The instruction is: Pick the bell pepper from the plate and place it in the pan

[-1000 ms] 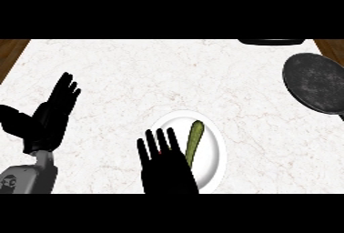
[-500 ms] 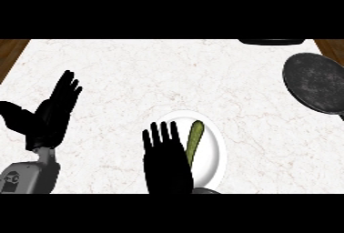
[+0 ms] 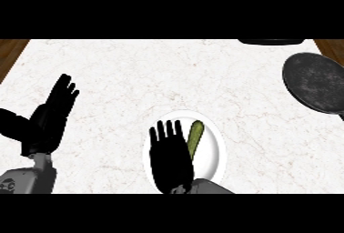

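A white plate (image 3: 214,152) lies low in the middle of the marble counter. On it rests a narrow green bell pepper (image 3: 195,136), seen as a slim upright strip. My right hand (image 3: 170,157) hovers flat over the plate's left half, fingers straight and open, just left of the pepper and partly hiding it. The dark round pan (image 3: 316,82) sits at the far right edge. At the left, my left hand (image 3: 48,119) rests open, fingers up.
A dark object (image 3: 272,42) pokes in at the top right edge, behind the pan. Wooden strips (image 3: 12,50) border the counter at both top corners. Bare marble stretches between the plate and the pan.
My right hand has slid slightly up and right over the plate, closer to the pepper. The left hand and the pepper have hardly moved.
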Robot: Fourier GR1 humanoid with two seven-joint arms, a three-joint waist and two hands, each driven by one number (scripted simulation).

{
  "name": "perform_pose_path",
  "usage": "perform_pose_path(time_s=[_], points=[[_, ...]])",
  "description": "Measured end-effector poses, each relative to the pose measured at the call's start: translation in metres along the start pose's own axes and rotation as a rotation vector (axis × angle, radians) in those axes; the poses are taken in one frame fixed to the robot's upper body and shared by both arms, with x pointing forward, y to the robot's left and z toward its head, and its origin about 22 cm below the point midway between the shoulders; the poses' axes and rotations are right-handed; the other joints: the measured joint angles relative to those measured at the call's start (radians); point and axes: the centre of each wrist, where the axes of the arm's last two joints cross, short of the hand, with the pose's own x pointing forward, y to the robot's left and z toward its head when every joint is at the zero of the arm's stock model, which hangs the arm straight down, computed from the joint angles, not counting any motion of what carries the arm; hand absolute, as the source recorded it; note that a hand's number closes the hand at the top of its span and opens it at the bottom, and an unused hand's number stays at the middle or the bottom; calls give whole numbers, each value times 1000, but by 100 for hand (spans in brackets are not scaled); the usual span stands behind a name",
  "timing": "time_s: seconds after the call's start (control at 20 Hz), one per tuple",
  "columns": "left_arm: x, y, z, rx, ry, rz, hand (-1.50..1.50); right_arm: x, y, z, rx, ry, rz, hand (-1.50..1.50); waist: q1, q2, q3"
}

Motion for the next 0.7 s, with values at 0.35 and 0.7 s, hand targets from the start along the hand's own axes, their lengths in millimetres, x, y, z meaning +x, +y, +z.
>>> perform_pose_path(time_s=[0.35, 0.7], points=[[0, -3, -1, -1, -3, 8, 0, 3, 17, -15, -10, 7, -21, -150, 2, 1, 0], [-2, -3, -5, -4, 1, 6, 0, 1, 27, -37, 20, 8, -58, 150, 4, 1, 0]])
